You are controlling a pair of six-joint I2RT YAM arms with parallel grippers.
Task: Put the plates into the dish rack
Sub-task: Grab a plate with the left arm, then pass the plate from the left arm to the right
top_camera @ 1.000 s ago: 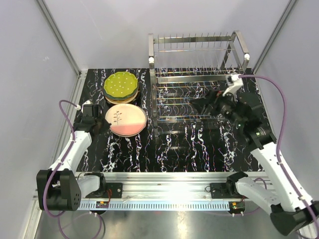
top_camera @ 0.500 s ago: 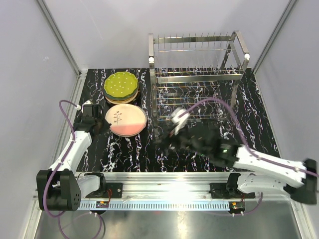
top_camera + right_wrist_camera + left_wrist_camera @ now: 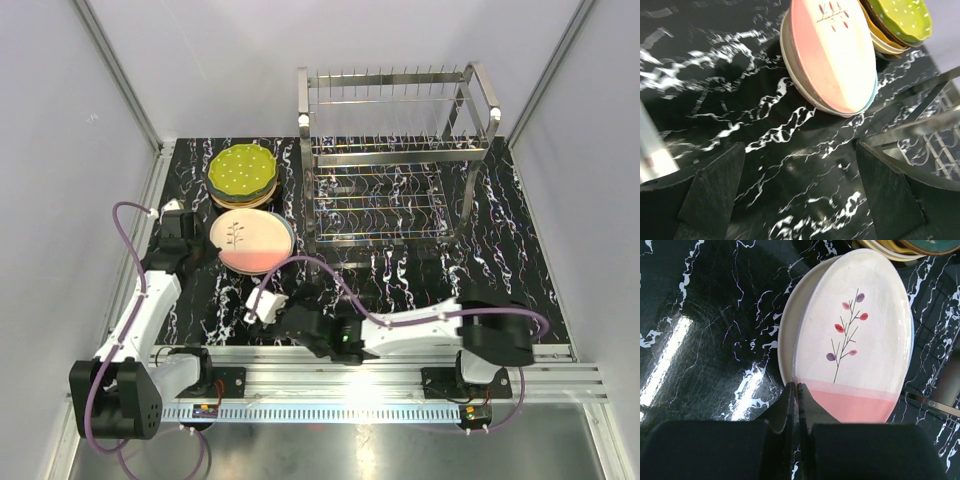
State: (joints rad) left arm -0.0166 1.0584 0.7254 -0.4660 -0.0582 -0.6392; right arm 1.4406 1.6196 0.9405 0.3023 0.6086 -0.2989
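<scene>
A pink/cream plate (image 3: 255,243) with a twig drawing lies on a pale blue plate left of the dish rack (image 3: 395,150). My left gripper (image 3: 203,248) is shut on its near rim; the left wrist view shows both fingers pinched on the edge of the plate (image 3: 855,335) at my gripper (image 3: 798,387). Behind it stands a stack of plates topped by a dotted green plate (image 3: 242,170). My right gripper (image 3: 298,298) is open and empty, low over the table in front of the pink/cream plate (image 3: 832,55), a short way from it (image 3: 800,165).
The rack's wire base (image 3: 920,115) lies just right of my right gripper. The right arm stretches across the table's front edge from its base (image 3: 470,380). The dotted green stack (image 3: 900,17) sits close behind the pink/cream plate. Cage walls close in on both sides.
The right arm has swung from the rack at the right, across the front, to low in front of the plates. The left gripper stays on the pink/cream plate.
</scene>
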